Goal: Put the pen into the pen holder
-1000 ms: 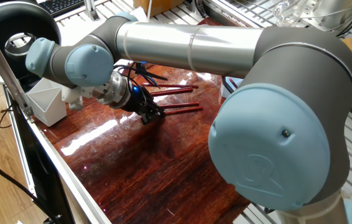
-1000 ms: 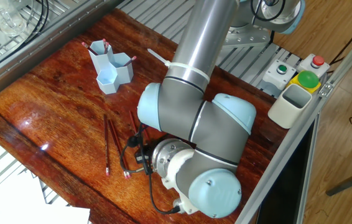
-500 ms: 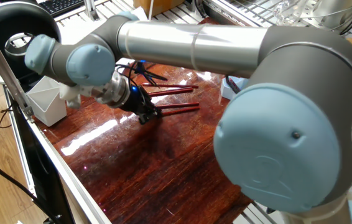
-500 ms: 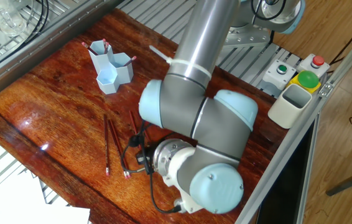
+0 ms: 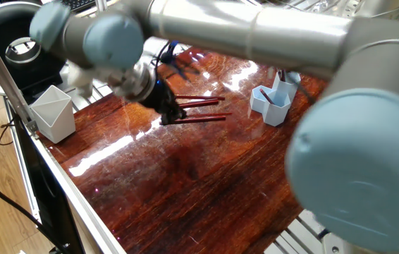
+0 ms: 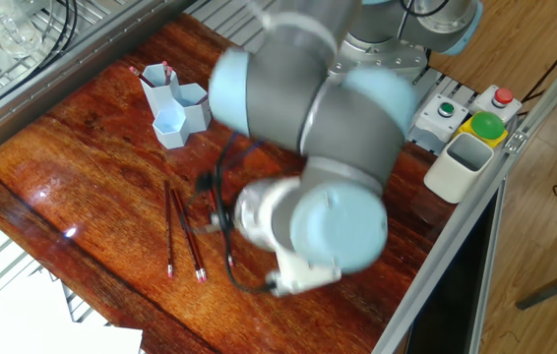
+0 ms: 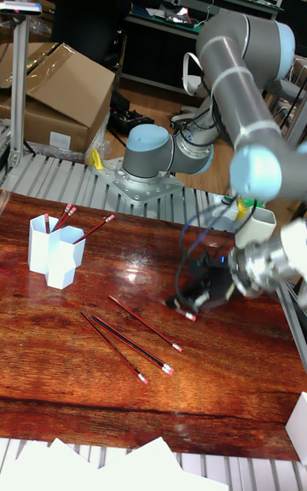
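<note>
The light blue pen holder (image 5: 271, 106) (image 6: 175, 104) (image 7: 53, 249) stands on the wooden table with red pens (image 7: 65, 217) in its tubes. My gripper (image 5: 173, 116) (image 7: 191, 302) hangs low over the table, well away from the holder, its dark fingers shut on one end of a red pen (image 7: 185, 313) (image 5: 201, 118). Another red pen (image 5: 198, 102) lies just behind it. Three loose pens (image 7: 143, 323) (image 6: 169, 232) lie side by side between gripper and holder. The blurred arm hides the fingers in the other fixed view.
A pale grey-white angular cup (image 5: 53, 113) (image 6: 461, 164) stands at the table's edge near the frame rail. A button box (image 6: 475, 110) sits beside it. Metal grating borders the wooden table top (image 6: 82, 147). White paper sheets (image 7: 128, 465) lie by the front edge.
The arm has swung upward and shows motion blur. The gripper has risen a little, and the pen end at its tips rose with it. The pen holder now shows past the arm.
</note>
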Controlling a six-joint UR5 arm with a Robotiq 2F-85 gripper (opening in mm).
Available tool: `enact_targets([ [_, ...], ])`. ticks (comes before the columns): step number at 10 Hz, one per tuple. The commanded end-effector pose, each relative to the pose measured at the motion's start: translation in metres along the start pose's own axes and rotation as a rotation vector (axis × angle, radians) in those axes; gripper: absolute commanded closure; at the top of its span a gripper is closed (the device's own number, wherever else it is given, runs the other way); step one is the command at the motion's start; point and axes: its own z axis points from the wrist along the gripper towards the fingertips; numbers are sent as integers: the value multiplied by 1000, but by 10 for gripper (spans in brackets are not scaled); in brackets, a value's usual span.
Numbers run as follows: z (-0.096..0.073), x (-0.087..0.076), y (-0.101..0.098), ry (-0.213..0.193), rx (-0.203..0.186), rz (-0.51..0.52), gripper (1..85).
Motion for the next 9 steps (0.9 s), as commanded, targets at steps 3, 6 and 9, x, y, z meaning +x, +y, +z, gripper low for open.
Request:
enact_targets([
  [3, -39, 40, -4, -97, -55, 97, 847],
  [6, -41, 25, -11, -155, -42, 195, 847],
  [9, -44, 11, -24, -217, -6, 284, 847],
])
